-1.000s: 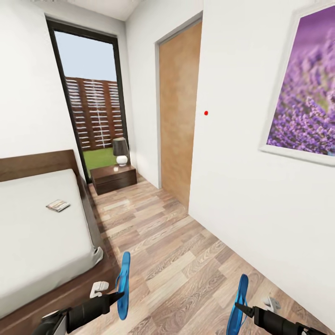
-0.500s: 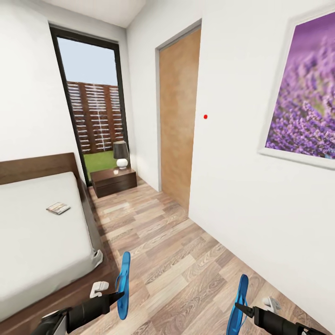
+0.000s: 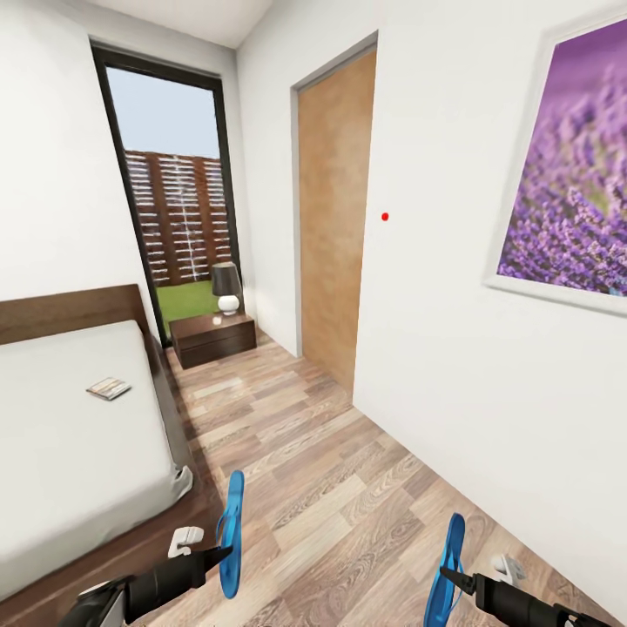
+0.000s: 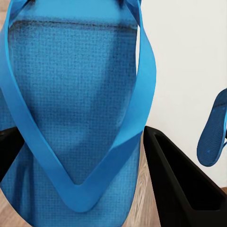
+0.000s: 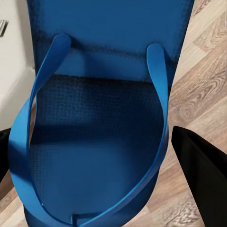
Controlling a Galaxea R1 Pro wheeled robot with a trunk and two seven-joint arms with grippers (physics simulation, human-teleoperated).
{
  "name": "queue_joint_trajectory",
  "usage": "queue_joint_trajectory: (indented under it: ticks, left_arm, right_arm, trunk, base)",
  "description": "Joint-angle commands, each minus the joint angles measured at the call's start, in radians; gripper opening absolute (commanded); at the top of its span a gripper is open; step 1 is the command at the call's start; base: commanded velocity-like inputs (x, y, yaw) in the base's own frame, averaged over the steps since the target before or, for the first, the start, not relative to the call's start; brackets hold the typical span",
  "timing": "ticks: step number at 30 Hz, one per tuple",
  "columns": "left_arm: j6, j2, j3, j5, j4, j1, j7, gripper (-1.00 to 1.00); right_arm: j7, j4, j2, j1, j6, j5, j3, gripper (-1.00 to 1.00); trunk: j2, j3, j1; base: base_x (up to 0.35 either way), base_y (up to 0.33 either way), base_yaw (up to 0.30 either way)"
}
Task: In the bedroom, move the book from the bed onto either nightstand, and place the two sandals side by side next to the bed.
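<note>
The left hand grips one blue sandal and the right hand grips the other sandal, both held up off the floor for carrying beside the bed, where the book lies.

Blue sandal close up, strap side facing, gripped between two black fingers. Second sandal beyond, against white wall.

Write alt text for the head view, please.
Two robot arms each hold a blue sandal, left and right, upright over a bedroom's wood floor. A book lies on the bed at left; a nightstand stands beyond.
</note>
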Motion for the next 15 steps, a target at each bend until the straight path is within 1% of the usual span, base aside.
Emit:
queue_joint_trajectory:
  ticks: [1,15]
  left_arm:
    - [0.009,0.000,0.003,0.002,0.000,-0.001,-0.006,-1.00]
    - [0.009,0.000,0.002,0.002,0.000,-0.001,-0.006,-1.00]
  right_arm:
    - [0.002,0.000,0.000,-0.001,0.011,-0.009,-0.001,-1.00]
    - [0.003,0.000,0.000,-0.001,0.011,-0.009,-0.001,-1.00]
  trunk:
    - [-0.001,-0.003,0.000]
    - [-0.001,-0.022,0.000]
  base:
    - [0.000,0.000,0.000]
    - [0.000,0.000,0.000]
